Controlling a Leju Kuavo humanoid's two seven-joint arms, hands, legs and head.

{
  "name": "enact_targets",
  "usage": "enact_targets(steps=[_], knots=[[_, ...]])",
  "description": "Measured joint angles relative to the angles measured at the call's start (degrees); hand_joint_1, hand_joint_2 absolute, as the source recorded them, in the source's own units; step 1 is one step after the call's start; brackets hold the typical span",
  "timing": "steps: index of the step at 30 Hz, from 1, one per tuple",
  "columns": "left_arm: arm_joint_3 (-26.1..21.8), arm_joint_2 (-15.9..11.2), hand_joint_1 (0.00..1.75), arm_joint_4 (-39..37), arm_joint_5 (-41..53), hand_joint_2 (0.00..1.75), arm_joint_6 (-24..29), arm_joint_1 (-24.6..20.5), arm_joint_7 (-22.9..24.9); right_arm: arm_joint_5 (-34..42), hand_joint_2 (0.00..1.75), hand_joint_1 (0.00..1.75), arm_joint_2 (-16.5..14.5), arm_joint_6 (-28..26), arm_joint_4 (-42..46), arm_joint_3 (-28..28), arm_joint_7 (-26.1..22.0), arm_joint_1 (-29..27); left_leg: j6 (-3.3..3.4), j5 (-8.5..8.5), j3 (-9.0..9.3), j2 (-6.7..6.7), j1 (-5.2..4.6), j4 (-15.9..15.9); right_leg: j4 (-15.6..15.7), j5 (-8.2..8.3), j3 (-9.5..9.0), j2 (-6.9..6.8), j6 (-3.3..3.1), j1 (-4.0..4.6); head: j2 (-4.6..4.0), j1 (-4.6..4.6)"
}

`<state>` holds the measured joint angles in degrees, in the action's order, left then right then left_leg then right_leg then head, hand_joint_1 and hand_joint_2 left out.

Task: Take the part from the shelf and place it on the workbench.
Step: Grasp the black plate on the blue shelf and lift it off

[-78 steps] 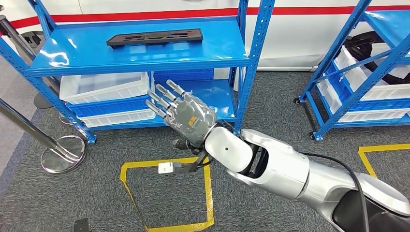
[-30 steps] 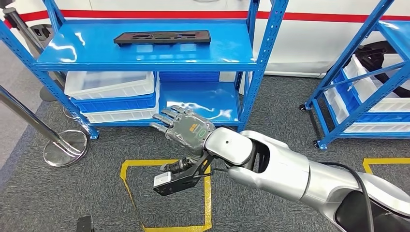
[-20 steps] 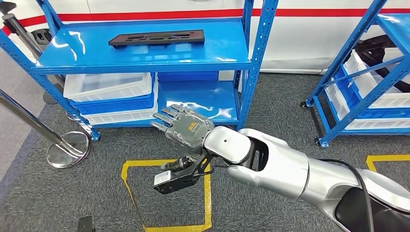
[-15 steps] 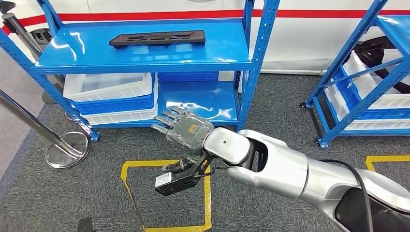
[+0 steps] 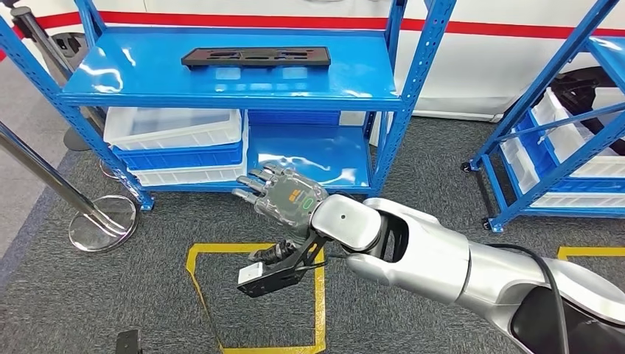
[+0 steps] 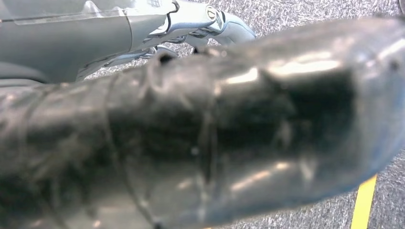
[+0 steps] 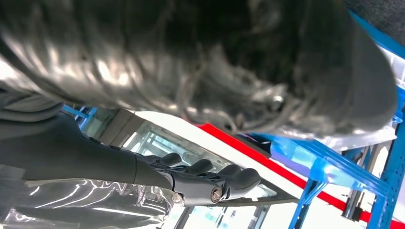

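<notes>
Nearest, the silver right arm [image 5: 413, 254] reaches forward over the grey carpet, and the right hand [image 5: 284, 198] hovers empty with its fingers spread, palm down, just in front of the blue shelf [image 5: 221, 81]. Under the wrist hangs a small black bracket with a white tag [image 5: 254, 274], above the yellow tape square [image 5: 254, 295] marked on the floor in front of the shelf. In the left wrist view the left hand [image 6: 143, 28] is mostly hidden behind a blurred dark cover, so I cannot tell how its fingers lie.

A chrome stanchion base [image 5: 102, 223] stands on the carpet by the shelf's near left leg. On the shelf's lower level sit clear and blue bins [image 5: 177, 144], stacked on the left half.

Higher and farther back, the part [image 5: 256, 57], a long flat black plate, lies on the top level of the shelf, near its back edge, well apart from the right hand. To the right of that shelf stands a second blue rack [image 5: 560, 147] holding white bins.
</notes>
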<state>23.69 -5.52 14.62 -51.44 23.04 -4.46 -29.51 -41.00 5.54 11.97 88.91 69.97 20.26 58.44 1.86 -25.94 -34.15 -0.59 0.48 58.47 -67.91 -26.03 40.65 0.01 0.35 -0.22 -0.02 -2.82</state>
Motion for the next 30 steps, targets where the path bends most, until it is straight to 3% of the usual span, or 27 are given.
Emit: enact_targets(steps=[2,3,7,9,11,12,13,14,16,18,22,24,26,27,28,29,30], knots=[[0.0,0.1,0.00,0.0,0.0,0.00,0.0,0.0,0.1,-0.1,0.00,0.00,0.0,-0.1,0.0,0.0,0.0,0.1,-0.31,-0.32,0.08,-0.11,-0.13,0.1,6.4,2.43,-3.12,0.09,-0.78,0.41,0.00,-0.02],[0.0,0.1,0.00,0.0,-0.1,0.00,0.1,0.0,0.2,-0.1,0.00,0.00,0.0,-0.1,0.0,0.0,0.0,0.1,-0.54,-0.36,0.04,-0.13,-0.10,0.1,8.0,2.60,-3.83,0.13,-1.03,0.62,0.00,-0.04],[0.0,0.1,0.00,0.0,-0.2,0.00,0.3,0.0,0.4,-0.4,0.00,0.00,0.0,-0.3,-0.1,0.0,0.3,0.1,-1.60,-0.95,-0.02,-0.03,-0.12,0.3,9.5,2.64,-4.72,0.13,-1.59,0.27,0.00,-0.14],[0.0,0.1,0.00,-0.1,-0.2,0.00,0.4,-0.1,0.5,-0.5,0.00,0.00,0.0,-0.3,-0.1,0.0,0.5,0.1,-2.12,-3.36,-1.91,0.11,-0.01,4.5,10.2,2.72,-5.38,-0.01,-1.87,-0.05,0.01,-0.32],[0.0,0.0,0.00,-0.1,-0.3,0.00,0.5,-0.1,0.6,-0.6,0.00,0.00,0.0,-0.3,-0.1,0.0,0.6,-0.2,-2.69,-6.19,-5.65,0.17,0.16,11.8,10.2,2.61,-5.56,-0.09,-2.06,-0.08,0.01,-0.41],[0.0,0.0,0.00,-0.2,-0.4,0.00,0.6,0.0,0.7,-0.6,0.00,0.00,0.0,-0.3,-0.1,0.0,0.7,-0.4,-2.93,-6.62,-7.09,0.19,0.27,14.2,10.2,2.56,-5.59,-0.09,-2.08,-0.10,0.00,-0.41],[0.0,0.0,0.00,-0.2,-0.4,0.00,0.6,0.1,0.8,-0.6,0.00,0.00,0.0,-0.3,-0.1,0.0,0.8,-0.6,-3.13,-5.96,-7.58,0.22,0.41,14.6,10.1,2.51,-5.60,-0.07,-2.05,-0.14,0.01,-0.40],[0.0,0.0,0.00,-0.2,-0.5,0.00,0.6,0.2,0.9,-0.6,0.00,0.00,0.0,-0.3,-0.2,0.0,0.8,-0.7,-3.27,-4.30,-6.91,0.26,0.55,12.8,10.0,2.43,-5.64,-0.03,-1.96,-0.22,0.01,-0.41],[0.0,0.0,0.00,-0.2,-0.5,0.00,0.7,0.1,0.9,-0.6,0.00,0.00,0.0,-0.3,-0.2,0.0,0.8,-0.8,-3.37,-0.52,-3.31,0.39,0.73,5.1,9.6,2.10,-5.66,0.05,-1.52,-0.30,0.00,-0.43],[0.0,0.0,0.00,-0.2,-0.5,0.00,0.7,-0.1,0.9,-0.6,0.00,0.00,0.0,-0.3,-0.1,0.0,0.8,-0.8,-2.90,0.84,-0.96,0.35,0.58,0.3,9.1,1.84,-5.47,0.12,-0.95,-0.17,0.00,-0.47],[0.0,0.0,0.00,-0.2,-0.5,0.00,0.7,0.0,0.9,-0.6,0.00,0.00,0.0,-0.3,-0.1,0.0,0.9,-0.8,-1.40,0.89,-0.76,0.24,0.50,-0.3,8.3,1.24,-5.07,0.13,0.03,-0.12,0.00,-0.50],[0.0,0.0,0.00,-0.2,-0.5,0.00,0.7,-0.1,0.9,-0.6,0.00,0.00,0.1,-0.3,-0.1,0.0,0.9,-0.8,-0.67,1.04,-0.60,0.30,0.57,-0.5,4.1,-1.42,-3.21,0.14,0.49,-0.27,0.00,-0.37],[0.0,0.0,0.00,-0.2,-0.5,0.00,0.7,-0.1,0.9,-0.6,0.00,0.00,0.1,-0.3,-0.1,0.0,0.9,-1.0,-0.29,1.00,-0.63,0.34,0.40,-0.5,-3.5,-4.98,0.28,0.14,0.75,-0.32,0.00,-0.28],[0.0,0.0,0.00,-0.2,-0.5,0.00,0.7,-0.1,0.9,-0.6,0.00,0.00,0.1,-0.3,-0.1,0.0,0.9,-1.1,-0.23,0.98,-0.65,0.35,0.32,-0.4,-6.5,-5.93,1.72,0.14,0.80,-0.33,0.01,-0.29],[0.0,0.0,0.00,-0.2,-0.5,0.00,0.7,0.0,1.0,-0.6,0.00,0.00,0.2,-0.3,-0.2,0.0,1.0,-1.2,-0.19,0.95,-0.66,0.33,0.25,-0.4,-7.7,-5.80,2.29,0.14,0.76,-0.33,0.01,-0.28],[0.0,0.0,0.00,-0.2,-0.3,0.00,0.7,0.0,1.0,-0.6,0.00,0.00,0.2,-0.3,-0.2,0.0,1.0,-1.3,-0.19,0.90,-0.65,0.28,0.21,-0.3,-6.7,-4.71,1.85,0.14,0.64,-0.32,0.01,-0.28],[0.0,0.0,0.00,-0.2,-0.1,0.00,0.8,0.0,1.1,-0.6,0.00,0.00,0.3,-0.4,-0.2,0.0,1.0,-1.3,-0.23,0.84,-0.62,0.21,0.18,-0.2,-3.5,-2.80,0.28,0.14,0.42,-0.30,0.01,-0.27]])
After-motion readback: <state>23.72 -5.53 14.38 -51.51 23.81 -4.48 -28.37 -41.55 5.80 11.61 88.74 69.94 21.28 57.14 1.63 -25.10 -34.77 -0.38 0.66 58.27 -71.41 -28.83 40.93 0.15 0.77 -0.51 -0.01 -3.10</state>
